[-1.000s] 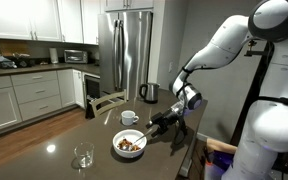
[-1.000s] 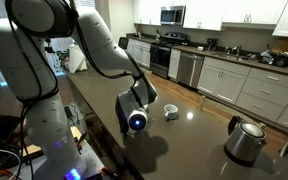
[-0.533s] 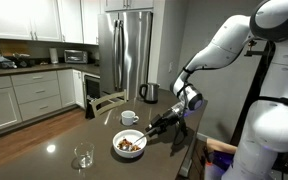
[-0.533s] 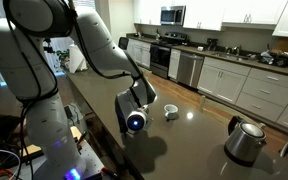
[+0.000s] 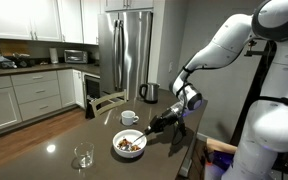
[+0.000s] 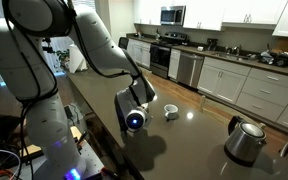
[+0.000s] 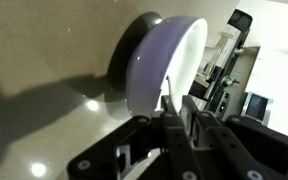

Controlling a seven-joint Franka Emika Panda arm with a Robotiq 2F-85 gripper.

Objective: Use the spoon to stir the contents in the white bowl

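Wrist view shows the bowl, which sits well in from the counter edge beside the arm, its spoon handle pinched by the gripper, so slow, shallow circles should stir the contents without spilling.

A home kitchen: a stainless steel refrigerator stands among white cabinets, with a microwave above the stove, a dishwasher, and a kettle on the dark worktop.
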